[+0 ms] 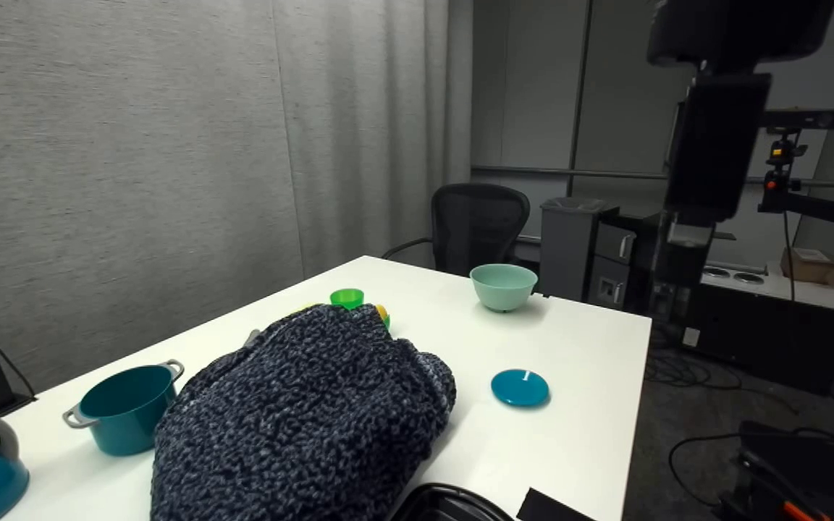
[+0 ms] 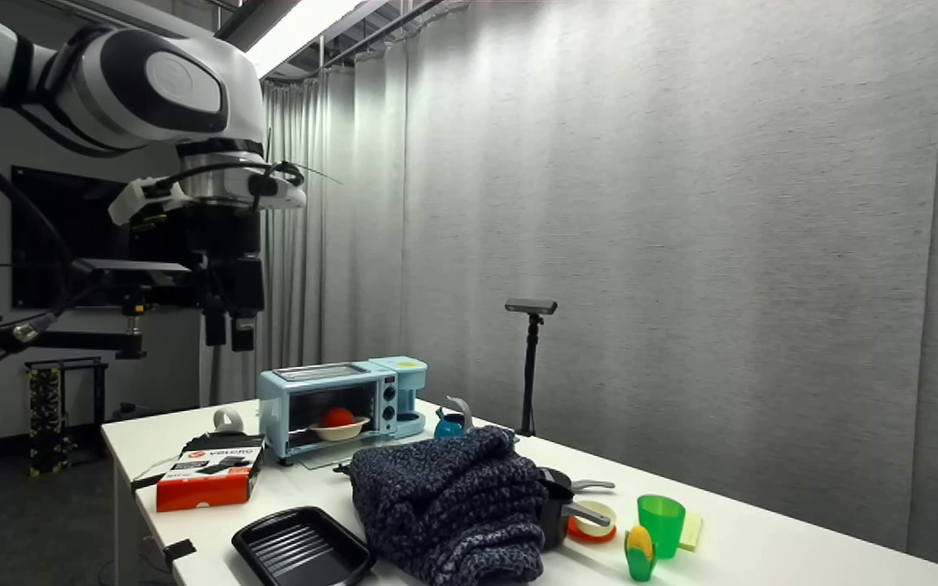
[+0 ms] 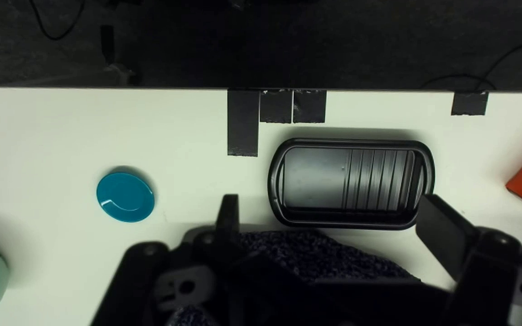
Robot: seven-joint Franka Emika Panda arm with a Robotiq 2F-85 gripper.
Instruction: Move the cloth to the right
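Note:
The cloth (image 1: 308,427) is a large, rumpled, dark navy knitted heap with white flecks. It lies on the white table (image 1: 583,441) and also shows in an exterior view (image 2: 453,505). In the wrist view part of the cloth (image 3: 306,253) shows between and below the fingers; the gripper body hides the rest. My gripper (image 3: 329,201) is open with nothing between its fingertips. In an exterior view the gripper (image 2: 229,332) hangs high above the table, pointing down, well apart from the cloth.
A black ribbed tray (image 3: 351,224) lies beside the cloth. A blue plate (image 1: 520,388), mint bowl (image 1: 502,289) and teal pot (image 1: 127,409) stand around it. A toaster oven (image 2: 273,415), red box (image 2: 204,491), green cup (image 2: 664,521) and toy corn (image 2: 640,553) are also there.

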